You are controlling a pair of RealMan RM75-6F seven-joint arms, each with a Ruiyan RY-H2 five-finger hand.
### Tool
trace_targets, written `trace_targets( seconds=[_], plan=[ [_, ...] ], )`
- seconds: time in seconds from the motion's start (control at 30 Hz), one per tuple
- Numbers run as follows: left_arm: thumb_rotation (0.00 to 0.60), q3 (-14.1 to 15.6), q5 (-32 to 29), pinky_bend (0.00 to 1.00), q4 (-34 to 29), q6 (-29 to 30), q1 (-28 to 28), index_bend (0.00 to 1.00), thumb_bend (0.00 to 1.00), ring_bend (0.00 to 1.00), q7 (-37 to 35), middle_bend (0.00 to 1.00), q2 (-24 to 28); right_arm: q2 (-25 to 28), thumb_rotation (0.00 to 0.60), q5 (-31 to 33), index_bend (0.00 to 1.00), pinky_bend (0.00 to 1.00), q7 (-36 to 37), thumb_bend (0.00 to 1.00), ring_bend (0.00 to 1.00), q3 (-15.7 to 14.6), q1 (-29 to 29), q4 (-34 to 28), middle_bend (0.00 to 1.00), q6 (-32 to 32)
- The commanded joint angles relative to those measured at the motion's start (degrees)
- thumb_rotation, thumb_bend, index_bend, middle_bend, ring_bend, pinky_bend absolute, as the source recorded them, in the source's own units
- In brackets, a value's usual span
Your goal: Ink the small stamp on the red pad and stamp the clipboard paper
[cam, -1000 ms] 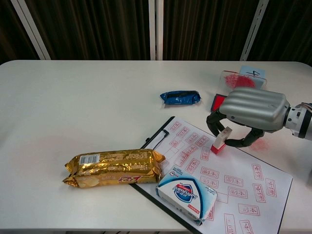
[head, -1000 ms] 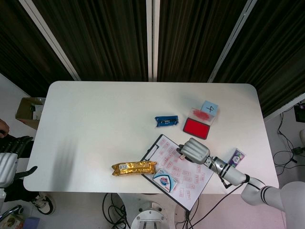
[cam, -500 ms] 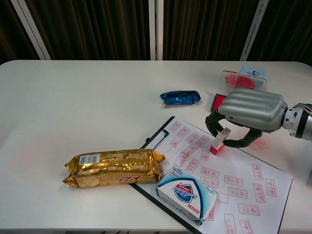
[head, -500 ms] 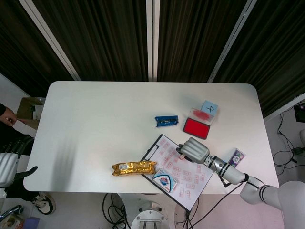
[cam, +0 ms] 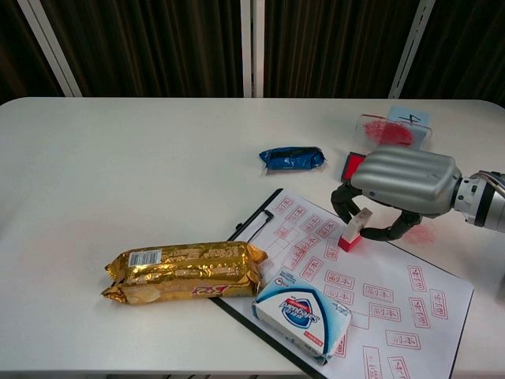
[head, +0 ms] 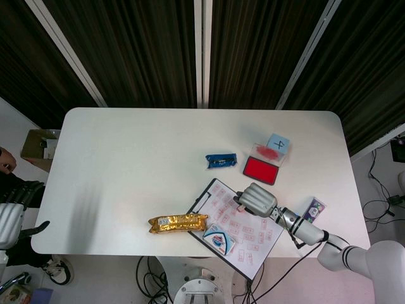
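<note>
Under the right hand (cam: 402, 185), whose silver back hid most of the red pad (head: 260, 170), the small stamp (cam: 353, 230) was pinched between dark fingertips, its red base touching the clipboard paper (cam: 371, 292) among printed red marks. At the far left edge of the head view, the left hand (head: 14, 215) was cut off; it was open. A soap box (cam: 302, 313) lay on the paper's near corner, beside a gold packet (cam: 185, 271).
</note>
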Motion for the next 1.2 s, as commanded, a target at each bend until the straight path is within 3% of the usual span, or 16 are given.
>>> trace_targets(
  seconds=[0.03, 1.2],
  plan=[
    [0.600, 0.0, 0.0, 0.25, 0.0, 0.0, 0.0, 0.18, 0.00, 0.16, 0.0, 0.17, 0.0, -0.2, 0.600, 0.0, 0.94, 0.91, 0.1, 0.38, 0.74, -0.1, -0.1, 0.2, 0.77, 0.1],
    [0.600, 0.0, 0.0, 0.25, 0.4, 0.1, 0.1, 0.18, 0.00, 0.16, -0.6, 0.17, -0.1, -2.6, 0.600, -0.7, 1.00, 0.91, -2.0, 0.39, 0.74, -1.5, -0.4, 3.5, 0.82, 0.0]
  ],
)
